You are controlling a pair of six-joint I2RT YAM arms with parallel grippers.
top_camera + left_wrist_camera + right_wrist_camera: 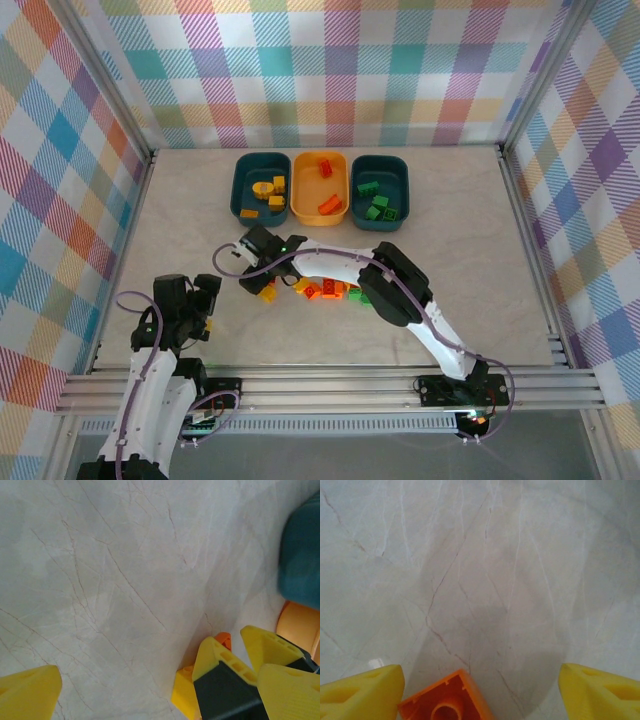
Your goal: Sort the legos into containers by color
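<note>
- right gripper: jaws wide, gripping nothing; an upturned orange brick lies between the fingertips, close to one and clear of the other
- it sits on the arms' side of the yellow-orange tub, off to the left
- left gripper: wide and empty; farther from that tub, same side
- loose legos lie on the table in front of that tub; it holds orange bricks; the left teal tub holds yellow, the right teal tub green
</note>
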